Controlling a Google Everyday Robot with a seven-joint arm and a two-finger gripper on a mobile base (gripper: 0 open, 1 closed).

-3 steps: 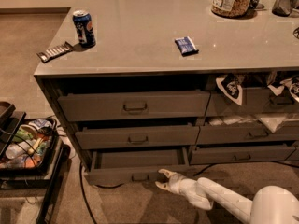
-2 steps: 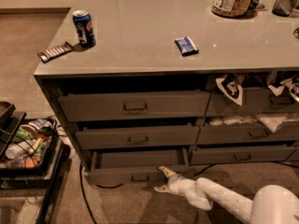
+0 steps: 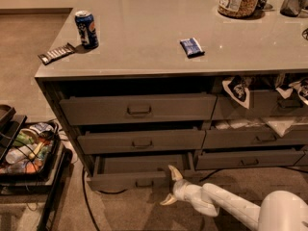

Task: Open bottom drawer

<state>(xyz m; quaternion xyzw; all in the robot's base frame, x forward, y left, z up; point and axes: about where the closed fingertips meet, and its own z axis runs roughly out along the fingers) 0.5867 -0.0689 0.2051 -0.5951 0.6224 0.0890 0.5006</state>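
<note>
**A:** What has changed over the last second?

**B:** The gripper (image 3: 172,186) has stayed about where it was. Its fingers (image 3: 175,173) stand wider apart than they did. The bottom drawer (image 3: 120,179) looks to be where it was.

**A:** So the hand is open?

**B:** Yes, it is spread and gripping nothing. The upper finger is at the right end of the drawer's front panel. I cannot tell whether it touches. The lower finger hangs over the carpet.

**A:** Where is the drawer from the hand?

**B:** Just to its left, lowest in the left stack. It is pulled partway out, so its flat dark inside shows. Its small handle (image 3: 144,183) is left of the fingers and apart from them.

**A:** And the arm?

**B:** The white arm (image 3: 226,206) runs off to the hand's lower right.

**A:** What else?

**B:** The middle drawer (image 3: 142,141) is above the hand. A blue packet (image 3: 192,47) lies on the counter (image 3: 144,13) well above it. A blue can (image 3: 86,29) stands up to the left.
</note>
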